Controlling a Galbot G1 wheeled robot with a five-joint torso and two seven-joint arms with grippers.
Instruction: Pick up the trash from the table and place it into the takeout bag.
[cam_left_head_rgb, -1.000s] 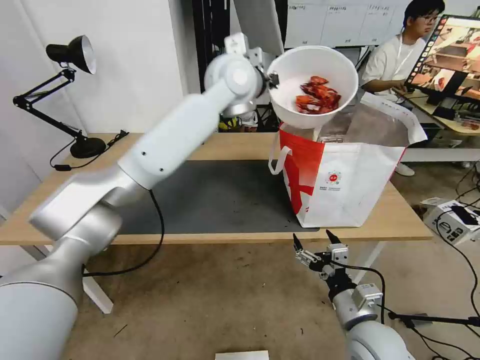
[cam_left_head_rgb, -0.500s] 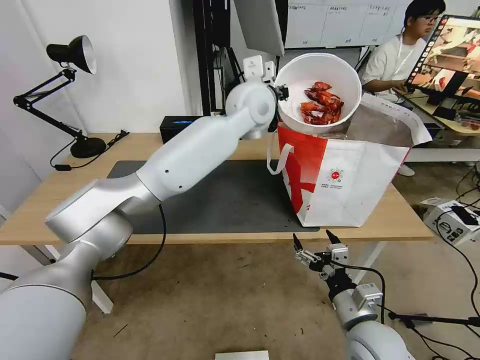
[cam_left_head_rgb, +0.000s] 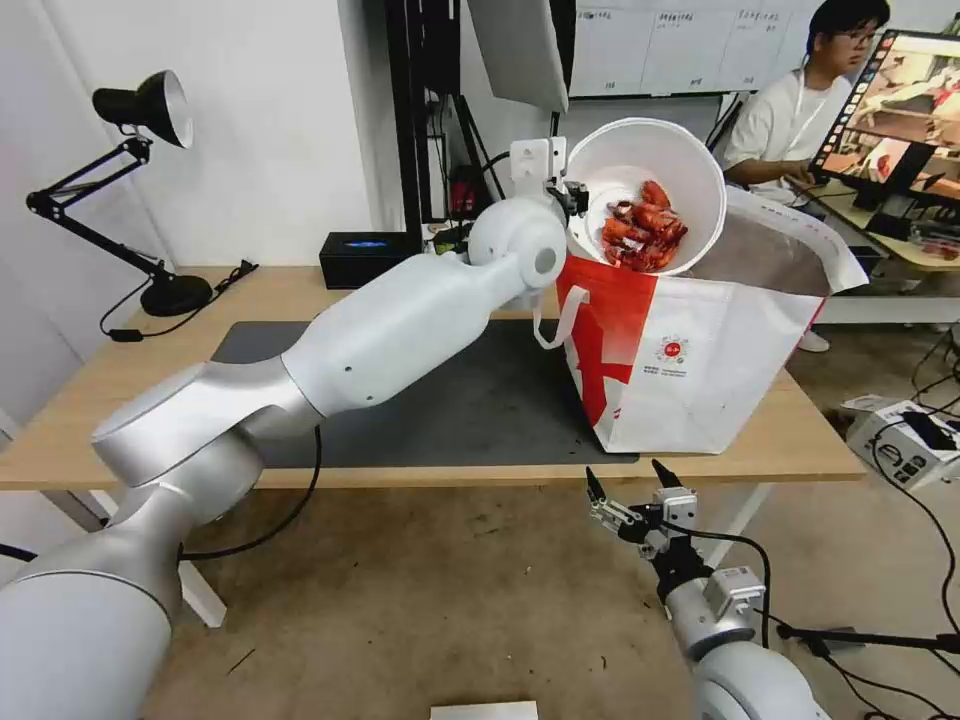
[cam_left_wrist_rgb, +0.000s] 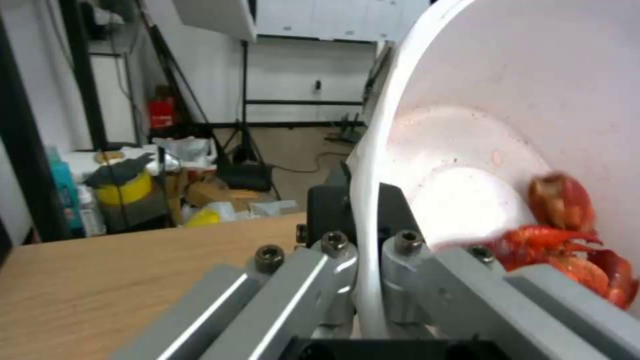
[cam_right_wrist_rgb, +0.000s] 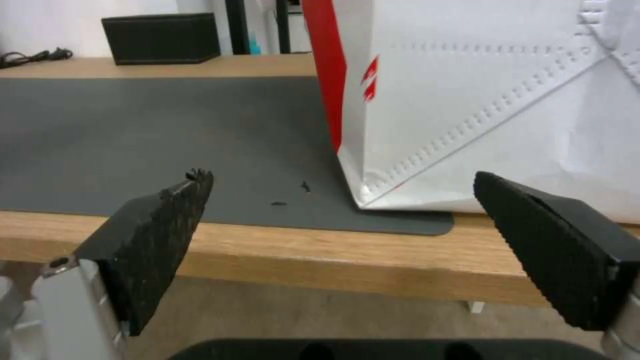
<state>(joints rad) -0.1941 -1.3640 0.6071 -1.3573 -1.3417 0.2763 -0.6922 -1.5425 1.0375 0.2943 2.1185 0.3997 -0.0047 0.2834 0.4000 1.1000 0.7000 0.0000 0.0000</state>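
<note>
The left gripper (cam_left_head_rgb: 572, 197) is clamped on the rim of the white bowl (cam_left_head_rgb: 640, 168), with one finger inside the rim and one outside, as the left wrist view (cam_left_wrist_rgb: 363, 280) confirms. The bowl is held in the air, tilted steeply, above the open mouth of the takeout bag (cam_left_head_rgb: 720, 370). The red shell scraps (cam_left_head_rgb: 640, 238) lie heaped against the lower wall of the bowl (cam_left_wrist_rgb: 507, 130); in the left wrist view the scraps (cam_left_wrist_rgb: 567, 235) sit just beside the inner finger.

The takeout bag stands upright near the right end of the table (cam_left_head_rgb: 800, 440), partly on the dark grey mat (cam_left_head_rgb: 440, 400) and partly on bare wood. Its red side panel faces the mat, its silver foil lining (cam_left_head_rgb: 740, 250) shows at the open top, and a white loop handle (cam_left_head_rgb: 552, 315) hangs on the red side.

The mat covers the middle of the table; bare light wood surrounds it. A black box (cam_left_head_rgb: 365, 258) sits at the far edge. A black desk lamp (cam_left_head_rgb: 140, 110) stands at the far left corner.

The right gripper (cam_left_head_rgb: 630, 480) is held in front of the near table edge, fingers spread apart and holding nothing. In the right wrist view its pads (cam_right_wrist_rgb: 167, 235) frame the mat (cam_right_wrist_rgb: 167, 140), the bag's lower corner (cam_right_wrist_rgb: 467, 125) and the near edge of the table (cam_right_wrist_rgb: 333, 260).

The floor (cam_left_head_rgb: 450, 600) is brown. A white wall stands behind the table.
</note>
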